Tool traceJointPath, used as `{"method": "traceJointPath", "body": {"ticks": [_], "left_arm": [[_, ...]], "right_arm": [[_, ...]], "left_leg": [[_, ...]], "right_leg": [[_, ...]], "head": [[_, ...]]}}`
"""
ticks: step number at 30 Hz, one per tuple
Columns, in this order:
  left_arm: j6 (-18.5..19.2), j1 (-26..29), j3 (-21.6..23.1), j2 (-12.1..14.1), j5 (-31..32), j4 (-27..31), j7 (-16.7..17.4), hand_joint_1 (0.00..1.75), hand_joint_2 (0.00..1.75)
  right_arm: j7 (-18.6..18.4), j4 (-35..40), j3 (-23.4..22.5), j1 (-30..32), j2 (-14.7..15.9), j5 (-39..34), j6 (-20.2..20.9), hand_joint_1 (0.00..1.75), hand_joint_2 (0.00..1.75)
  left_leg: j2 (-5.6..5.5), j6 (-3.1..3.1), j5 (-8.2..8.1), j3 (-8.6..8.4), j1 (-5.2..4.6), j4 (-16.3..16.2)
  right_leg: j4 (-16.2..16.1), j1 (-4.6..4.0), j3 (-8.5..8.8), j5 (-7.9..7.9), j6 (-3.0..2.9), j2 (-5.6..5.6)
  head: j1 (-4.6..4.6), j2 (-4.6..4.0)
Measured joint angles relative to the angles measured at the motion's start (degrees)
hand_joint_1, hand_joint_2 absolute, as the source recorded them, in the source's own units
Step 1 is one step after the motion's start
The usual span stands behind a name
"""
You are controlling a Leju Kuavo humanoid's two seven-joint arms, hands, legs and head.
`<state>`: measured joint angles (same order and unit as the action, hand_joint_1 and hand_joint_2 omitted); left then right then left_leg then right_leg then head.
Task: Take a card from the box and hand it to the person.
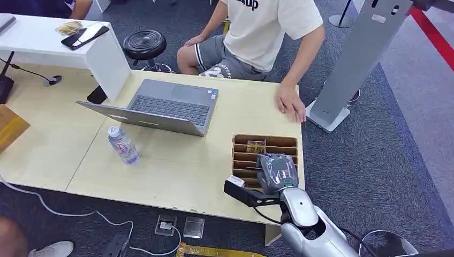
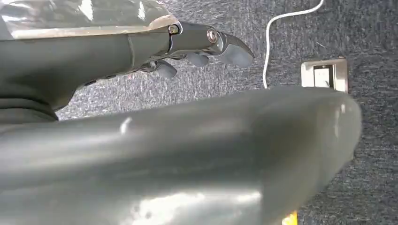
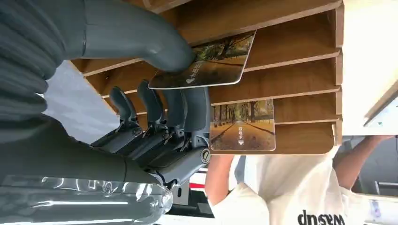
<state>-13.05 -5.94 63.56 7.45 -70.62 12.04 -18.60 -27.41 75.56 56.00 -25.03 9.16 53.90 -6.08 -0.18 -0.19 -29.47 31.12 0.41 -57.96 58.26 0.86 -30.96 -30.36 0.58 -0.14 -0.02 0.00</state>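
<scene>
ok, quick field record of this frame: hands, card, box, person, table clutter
right hand: over the slotted wooden box, thumb and fingers pinching a printed tree-lined-path card
left hand: hanging over carpet, holding nothing
second card: standing in a box slot
person: seated across the table, hand resting on it
clutter: open grey laptop, clear water bottle

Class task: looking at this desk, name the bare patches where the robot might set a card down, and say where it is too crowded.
Free: the tabletop between the water bottle and the slotted box; also the strip between the laptop and the person's hand. Crowded: around the box, where the right hand pinches a card.
</scene>
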Motion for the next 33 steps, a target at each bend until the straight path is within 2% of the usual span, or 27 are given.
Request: {"method": "traceJointPath", "body": {"ticks": [3, 6, 7, 12, 16, 20, 25, 33], "left_arm": [[0.0, 0.0, 0.0, 0.0, -0.1, 0.0, 0.2, 0.0, 0.0], [0.0, 0.0, 0.0, 0.0, -0.2, 0.0, 0.5, 0.0, 0.0], [0.0, 0.0, 0.0, 0.1, -0.2, 0.0, 0.5, 0.0, 0.0], [0.0, 0.1, 0.0, 0.2, -0.7, 0.0, 0.5, 0.0, 0.0], [0.0, 0.1, 0.0, 0.2, -0.8, 0.0, 0.5, 0.0, 0.0], [0.0, 0.1, 0.0, 0.1, -0.9, 0.0, 0.4, 0.0, 0.0], [0.0, 0.0, 0.0, 0.1, -0.7, 0.0, 0.1, 0.0, 0.0], [0.0, 0.0, 0.0, -0.1, 0.3, 0.0, -0.1, 0.0, 0.0]], "right_arm": [[0.5, 0.5, -0.4, -0.4, 0.1, -3.8, -0.8, 1.4, 1.75], [2.3, 2.4, -1.4, -1.1, 0.6, -14.3, -0.5, 1.4, 1.75], [2.9, 4.3, -2.1, -2.3, 1.3, -21.0, -0.9, 1.4, 1.75], [3.2, 10.2, -4.0, -5.1, 3.4, -25.7, -3.3, 1.4, 1.75], [3.5, 14.7, -4.8, -7.6, 4.9, -26.9, -4.7, 1.4, 1.75], [4.0, 16.5, -4.9, -9.3, 5.0, -25.0, -6.7, 1.4, 1.75], [7.4, 16.2, -4.7, -10.6, 4.7, -20.5, -11.1, 1.4, 1.75], [15.6, 8.7, -4.4, -10.9, 2.3, -12.2, -25.7, 1.4, 1.75]], "left_leg": [[0.0, 0.0, 0.0, 0.0, 0.0, 0.0], [0.01, 0.0, 0.0, 0.0, 0.0, 0.0], [0.01, 0.0, 0.01, -0.01, 0.0, 0.0], [0.01, 0.0, 0.0, -0.01, 0.0, 0.0], [0.04, 0.0, 0.0, -0.01, 0.0, 0.0], [0.01, 0.0, 0.0, -0.01, 0.0, 0.0], [0.02, 0.0, 0.0, 0.01, 0.0, 0.0], [0.01, 0.0, 0.0, 0.03, 0.0, 0.0]], "right_leg": [[0.0, 0.0, 0.0, 0.0, 0.0, 0.0], [0.0, 0.0, 0.0, 0.0, 0.0, 0.0], [0.0, 0.0, 0.0, 0.01, 0.0, 0.0], [0.0, 0.0, 0.0, 0.01, 0.0, 0.01], [0.0, 0.0, -0.01, 0.01, 0.0, 0.03], [0.0, 0.0, 0.0, 0.01, 0.0, 0.01], [0.0, 0.0, 0.0, 0.01, 0.0, 0.02], [0.0, 0.0, 0.0, 0.01, 0.0, 0.01]], "head": [[-0.02, 0.0], [-0.02, 0.0], [0.0, 0.0], [0.0, 0.0], [0.0, 0.0], [-0.07, 0.0], [-0.04, 0.0], [0.0, 0.0]]}}
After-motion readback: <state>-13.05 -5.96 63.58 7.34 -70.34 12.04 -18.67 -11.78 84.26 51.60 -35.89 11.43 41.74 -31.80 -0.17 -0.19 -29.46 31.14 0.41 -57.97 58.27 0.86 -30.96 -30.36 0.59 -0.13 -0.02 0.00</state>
